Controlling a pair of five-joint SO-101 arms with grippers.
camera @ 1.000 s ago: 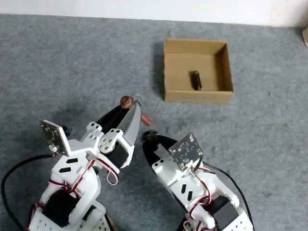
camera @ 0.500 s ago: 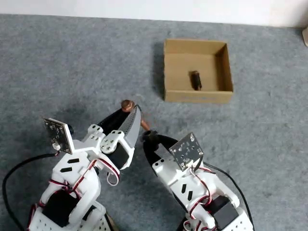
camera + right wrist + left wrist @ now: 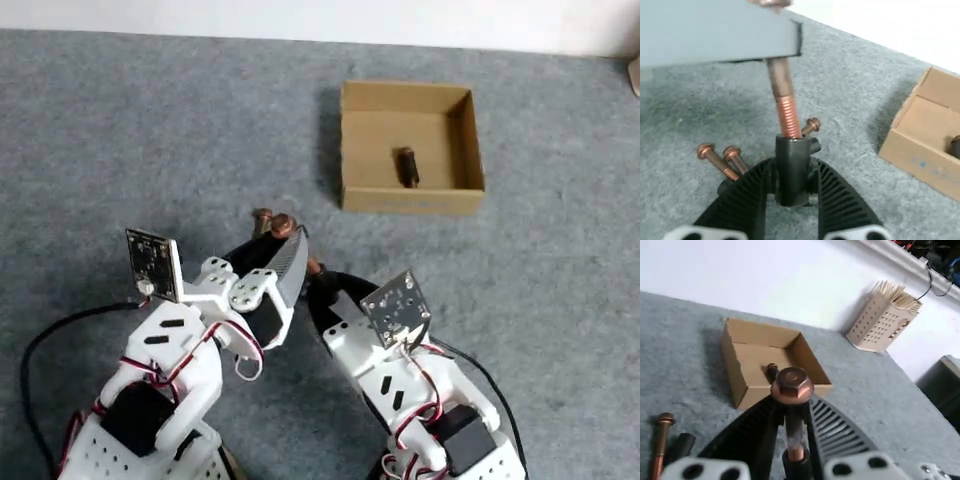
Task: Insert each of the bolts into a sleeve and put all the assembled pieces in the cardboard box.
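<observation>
Bolt [image 3: 283, 222] hangs over the tabletop [image 3: 120, 120] toward the arms' edge, well apart from the cardboard box [image 3: 410, 88]. Left wrist: left end effector [image 3: 792, 407] clamps its shank. Right wrist: right end effector [image 3: 792, 172] grips the sleeve [image 3: 790, 150], tip at its mouth; keep both axes aligned, press gently

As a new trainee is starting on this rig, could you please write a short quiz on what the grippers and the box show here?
1. True or false: the left gripper is shut on a bolt.
2. What does the right gripper hold? A: a sleeve. B: a second bolt. C: nothing.
3. Fill in: the box holds ___ assembled piece.

Key: 1 true; 2 A; 3 one.
</observation>
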